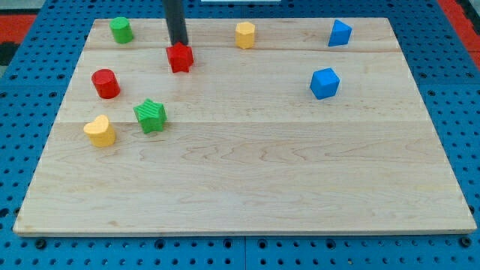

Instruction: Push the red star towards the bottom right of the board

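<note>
The red star (180, 58) lies near the view's top, left of centre, on the wooden board (247, 172). My dark rod comes down from the top edge, and my tip (179, 44) sits right at the star's upper edge, touching it or nearly so. The rod hides none of the star's top.
A green cylinder (121, 30) is at the top left, a yellow hexagonal block (245, 34) and a blue block (340, 33) along the top. A blue cube (325, 83) is at the right. A red cylinder (106, 83), green star (150, 115) and yellow heart (100, 130) are at the left.
</note>
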